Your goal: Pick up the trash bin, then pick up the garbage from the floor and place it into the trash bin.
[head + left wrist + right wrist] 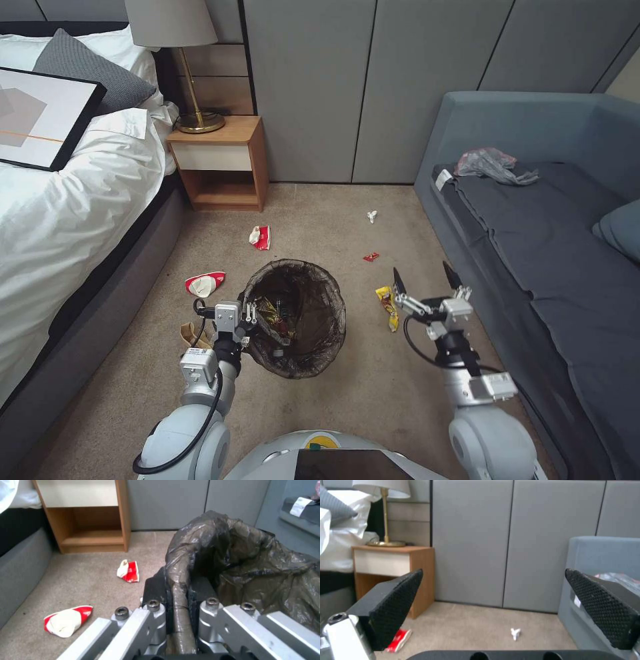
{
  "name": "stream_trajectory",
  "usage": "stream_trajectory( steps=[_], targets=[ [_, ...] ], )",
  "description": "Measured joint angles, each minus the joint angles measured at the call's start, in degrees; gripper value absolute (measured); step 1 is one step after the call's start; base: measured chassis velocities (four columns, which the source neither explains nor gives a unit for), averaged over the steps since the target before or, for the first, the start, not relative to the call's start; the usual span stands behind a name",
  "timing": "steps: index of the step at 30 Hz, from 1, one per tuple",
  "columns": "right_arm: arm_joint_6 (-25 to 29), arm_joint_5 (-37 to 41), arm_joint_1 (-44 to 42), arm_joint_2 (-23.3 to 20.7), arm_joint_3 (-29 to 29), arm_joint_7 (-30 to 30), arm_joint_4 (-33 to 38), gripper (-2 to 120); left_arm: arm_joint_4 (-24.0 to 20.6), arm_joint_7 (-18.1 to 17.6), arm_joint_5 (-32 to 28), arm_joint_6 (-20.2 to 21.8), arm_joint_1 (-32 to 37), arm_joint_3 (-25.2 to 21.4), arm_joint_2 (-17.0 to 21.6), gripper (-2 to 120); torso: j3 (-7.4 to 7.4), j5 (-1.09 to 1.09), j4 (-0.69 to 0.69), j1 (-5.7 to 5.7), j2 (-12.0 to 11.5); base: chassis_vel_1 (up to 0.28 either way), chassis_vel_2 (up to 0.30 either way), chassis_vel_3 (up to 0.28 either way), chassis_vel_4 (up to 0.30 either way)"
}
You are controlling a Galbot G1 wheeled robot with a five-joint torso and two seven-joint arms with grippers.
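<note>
The trash bin [297,319] stands on the floor at the left claw [252,313], which is clenched on its bag-lined near rim — yellow wrappers lie inside. The right claw [427,281] is spread wide and carries nothing, with a yellow snack wrapper [387,305] on the floor just beside its left finger. Beyond it lie a red scrap [371,257] and a white scrap [515,633]. Two red-and-white cartons [66,621] lie beyond the left claw — a tan paper piece [191,335] beside it.

Silver-grey jointed arms, black looped cables, left tool [261,319] bolted aluminium, right tool [424,278] black fingers (textured pads)
</note>
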Motion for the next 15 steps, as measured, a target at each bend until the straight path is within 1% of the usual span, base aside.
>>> stream_trajectory(
  steps=[1,2,4,6,8,9,10,11,12,13,15],
  targets=[
    [-1.1,0.8,2.0,-0.6,-0.1,0.3,-0.7,100,0.0,0.0,0.0,0.0,0.1,0.0,0.1,7,0.00,-0.01,0.01,0.00,0.0,0.000,0.000,0.000,0.000],
    [-1.1,0.8,2.0,-0.6,-0.1,0.3,-0.7,100,0.0,0.0,0.0,0.0,0.1,0.0,0.1,7,0.00,-0.01,0.01,0.00,0.0,0.000,0.000,0.000,0.000],
    [-4.2,3.5,7.4,-2.0,-0.9,1.4,-3.5,100,0.0,0.0,0.0,0.0,0.3,-0.3,0.3,7,0.00,0.00,0.02,0.00,0.0,0.000,0.000,0.000,0.000],
    [-5.2,4.3,8.8,-2.4,-1.2,1.7,-4.5,100,0.0,0.0,0.0,0.0,0.4,-0.4,0.3,7,0.00,0.00,0.02,0.00,0.0,0.000,0.000,0.000,0.000],
    [-9.5,7.8,13.0,-3.8,-2.6,3.2,-8.1,100,0.0,0.0,0.0,-0.1,0.7,-0.5,0.3,7,0.01,0.01,0.02,0.00,0.0,0.000,0.000,0.000,0.000],
    [-9.5,7.8,13.0,-3.8,-2.6,3.2,-8.1,100,0.0,0.0,0.0,-0.1,0.7,-0.5,0.3,7,0.01,0.01,0.02,0.00,0.0,0.000,0.000,0.000,0.000],
    [-14.3,12.1,16.6,-5.0,-4.0,5.0,-11.5,100,0.0,0.0,0.2,-0.1,0.7,-0.6,0.3,7,0.00,0.00,0.00,0.00,0.0,0.000,0.000,0.000,0.000],
    [-15.6,13.2,18.0,-5.4,-4.6,5.6,-13.1,100,0.1,0.1,0.2,-0.1,0.8,-0.6,0.3,7,0.01,0.00,0.01,0.00,0.0,0.000,0.000,0.000,0.000],
    [-16.7,14.1,19.9,-6.1,-5.3,6.0,-15.7,100,0.2,0.1,0.3,-0.1,0.8,-0.6,0.2,7,0.01,0.01,0.00,0.00,0.0,0.000,0.000,0.000,0.000],
    [-16.7,14.1,19.9,-6.1,-5.3,6.0,-15.7,100,0.2,0.1,0.3,-0.1,0.8,-0.6,0.2,7,0.01,0.01,0.00,0.00,0.0,0.000,0.000,0.000,0.000],
    [-17.5,14.8,23.7,-7.4,-6.6,6.4,-20.6,100,0.4,0.1,0.6,-0.2,1.0,-0.5,0.1,7,0.01,0.02,0.01,0.00,0.0,0.000,0.000,0.000,0.000]
  ],
)
